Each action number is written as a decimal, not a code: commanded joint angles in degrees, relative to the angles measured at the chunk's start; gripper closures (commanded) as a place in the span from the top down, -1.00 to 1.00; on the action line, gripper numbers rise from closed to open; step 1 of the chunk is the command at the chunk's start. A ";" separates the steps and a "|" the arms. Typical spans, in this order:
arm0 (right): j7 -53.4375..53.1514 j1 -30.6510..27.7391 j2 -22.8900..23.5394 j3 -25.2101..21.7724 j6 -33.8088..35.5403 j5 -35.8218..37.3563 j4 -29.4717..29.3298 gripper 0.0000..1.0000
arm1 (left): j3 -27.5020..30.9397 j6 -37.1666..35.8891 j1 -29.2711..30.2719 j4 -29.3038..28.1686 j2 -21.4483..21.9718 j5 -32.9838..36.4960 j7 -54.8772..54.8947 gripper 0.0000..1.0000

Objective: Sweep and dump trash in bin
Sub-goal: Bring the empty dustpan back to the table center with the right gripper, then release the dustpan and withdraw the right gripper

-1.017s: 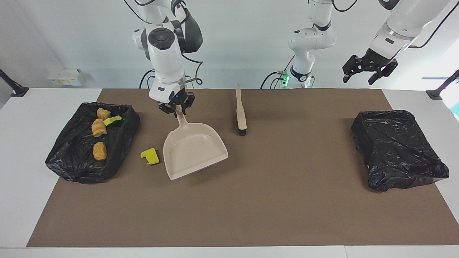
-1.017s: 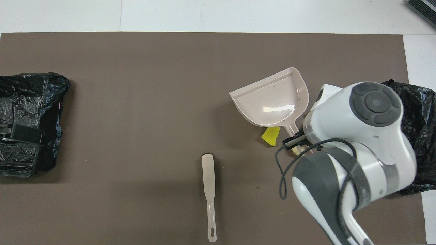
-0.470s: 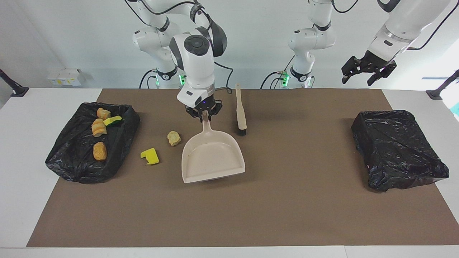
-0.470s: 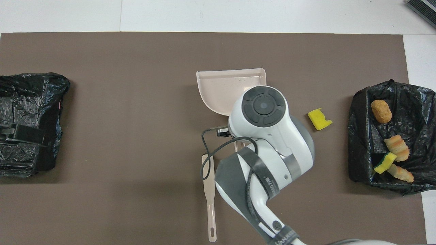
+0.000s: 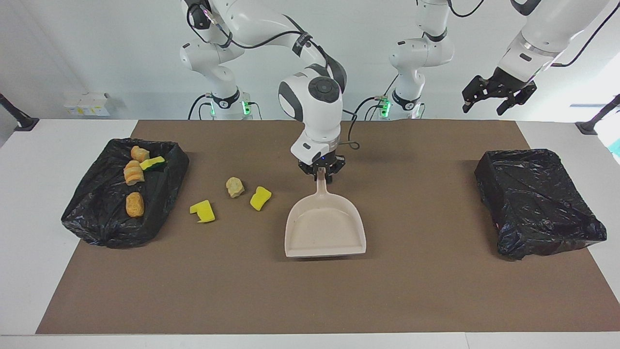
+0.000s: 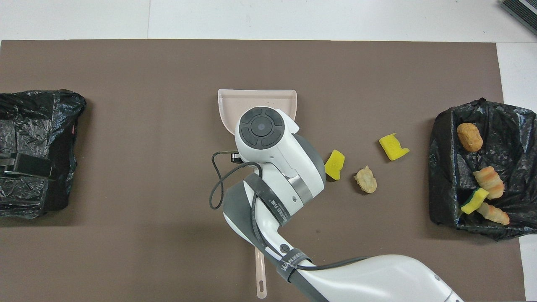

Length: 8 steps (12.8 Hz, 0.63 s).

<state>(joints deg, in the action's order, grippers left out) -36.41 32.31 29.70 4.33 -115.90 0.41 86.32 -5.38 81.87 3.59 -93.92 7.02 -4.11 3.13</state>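
The brush (image 6: 260, 272) lies nearest the robots on the brown mat (image 5: 310, 300) that covers the worktop (image 5: 34, 271). Only the end of its handle peeks out from under the right arm in the overhead view.

The right claw (image 5: 321, 170) is shut tight on the handle of the beige dustpan (image 5: 325, 231). The pan sits in the middle of the mat with its wide mouth pointing away from the robots.

Three bits of trash lie loose on the mat, toward the right arm's end. A tan lump (image 5: 235, 187) is the nearest of them to the robots. A yellow sponge piece (image 5: 260, 198) lies just beside it, on the dustpan's side. Another yellow sponge piece (image 5: 203, 212) lies a little farther out, near the black bin (image 5: 164, 194).

That bin has four bits in it. There are three orange lumps (image 5: 134, 204) and a green-topped sponge (image 5: 152, 163).

A second black bin (image 5: 537, 203) sits at the left arm's end of the worktop.

The left claw (image 5: 499, 97) hangs high in the air with its fingers wide open. It holds nothing, and that arm waits.
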 commanded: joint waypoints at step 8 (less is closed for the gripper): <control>-0.77 0.83 -1.56 -0.20 1.10 -0.06 -0.90 1.00 | -0.51 -0.83 0.80 0.41 0.45 0.69 0.12 1.00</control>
<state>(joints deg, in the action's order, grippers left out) -36.41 32.87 30.26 4.15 -116.07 0.41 84.65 -5.38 81.87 3.59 -93.92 7.02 -4.10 3.13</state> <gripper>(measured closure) 0.009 0.000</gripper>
